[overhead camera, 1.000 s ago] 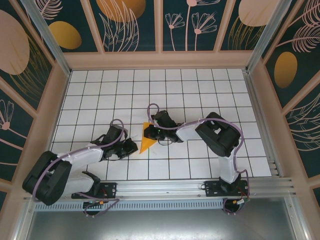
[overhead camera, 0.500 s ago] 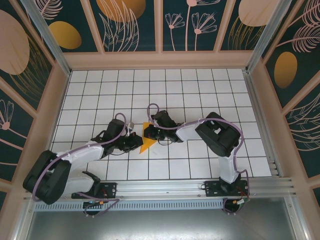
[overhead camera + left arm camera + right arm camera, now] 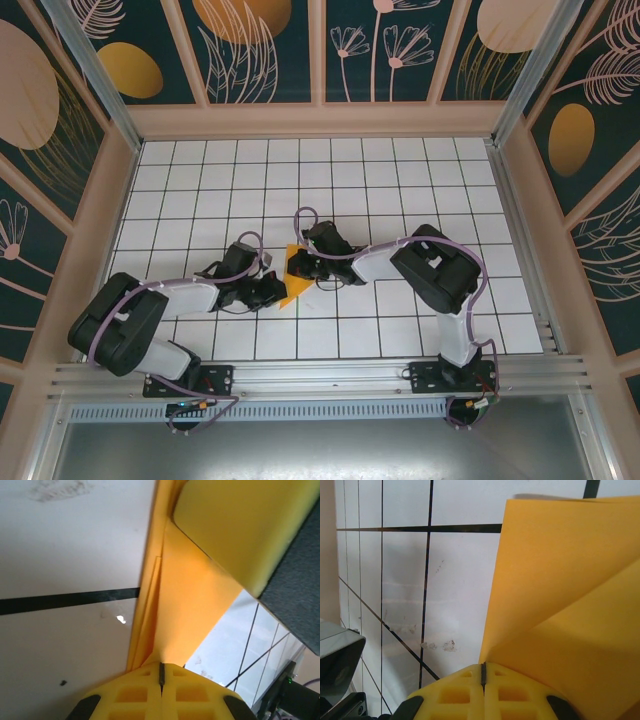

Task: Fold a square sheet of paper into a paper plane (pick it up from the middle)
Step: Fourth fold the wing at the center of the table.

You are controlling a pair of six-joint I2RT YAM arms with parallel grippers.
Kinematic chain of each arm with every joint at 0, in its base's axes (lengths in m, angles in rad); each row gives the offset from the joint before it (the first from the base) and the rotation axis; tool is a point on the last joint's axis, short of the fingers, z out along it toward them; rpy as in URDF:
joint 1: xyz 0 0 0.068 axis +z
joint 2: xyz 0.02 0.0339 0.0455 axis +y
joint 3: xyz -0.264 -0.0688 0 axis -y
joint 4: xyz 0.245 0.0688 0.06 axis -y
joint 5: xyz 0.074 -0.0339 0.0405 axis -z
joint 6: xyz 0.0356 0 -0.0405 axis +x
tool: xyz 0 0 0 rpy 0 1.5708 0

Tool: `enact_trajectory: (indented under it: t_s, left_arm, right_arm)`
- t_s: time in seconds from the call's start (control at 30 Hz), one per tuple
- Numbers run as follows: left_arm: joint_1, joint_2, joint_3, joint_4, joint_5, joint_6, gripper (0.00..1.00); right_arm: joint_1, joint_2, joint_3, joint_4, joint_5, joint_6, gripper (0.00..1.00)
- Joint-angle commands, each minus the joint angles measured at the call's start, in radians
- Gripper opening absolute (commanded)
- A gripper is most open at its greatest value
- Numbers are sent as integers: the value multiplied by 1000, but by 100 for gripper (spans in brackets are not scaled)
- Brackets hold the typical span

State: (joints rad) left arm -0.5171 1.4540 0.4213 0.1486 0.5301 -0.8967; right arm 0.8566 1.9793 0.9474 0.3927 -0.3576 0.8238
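Seen from above, the half-folded paper plane [image 3: 293,287] lies near the middle of the white gridded tabletop [image 3: 400,190], between our two arms. Our left pincer [image 3: 271,292] is pressed together on the paper's near-left edge. Our right pincer [image 3: 299,266] is pinched shut on its far side. Both wrist views show layered orange-yellow paper running into closed yellow fingertips [image 3: 455,692]. We judge a crease is being set. The right grip should hold still while the left moves, with the paper taut, not stretched, and its layers aligned, or it may tear.

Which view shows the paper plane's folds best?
Right wrist: paper plane large, two overlapping faces and crease clear. Left wrist: broad face, folded layers along its left side. Top external: small orange wedge.
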Motion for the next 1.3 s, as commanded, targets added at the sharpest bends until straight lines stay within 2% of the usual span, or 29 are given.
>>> enact_trajectory:
  t_s: [0.0,0.5,0.67,1.03,1.13,1.27]
  left_arm:
    - [3,4,-7,-95,-87,32,2]
    - [2,-65,-114,-58,-46,-71,0]
    - [2,-87,-115,-95,-54,-102,0]
    - [3,-317,-58,-132,-91,-91,3]
    - [2,-301,-55,-84,-53,-86,3]
    - [2,-219,-62,34,51,-86,4]
  right_arm:
    - [6,64,-12,-104,55,-15,0]
    - [2,72,-9,-130,66,-17,0]
    - [-1,77,-7,-128,66,-17,0]
    - [1,72,-6,-123,63,-17,0]
    - [3,74,-5,-123,63,-16,0]
    - [2,71,-5,-125,66,-16,0]
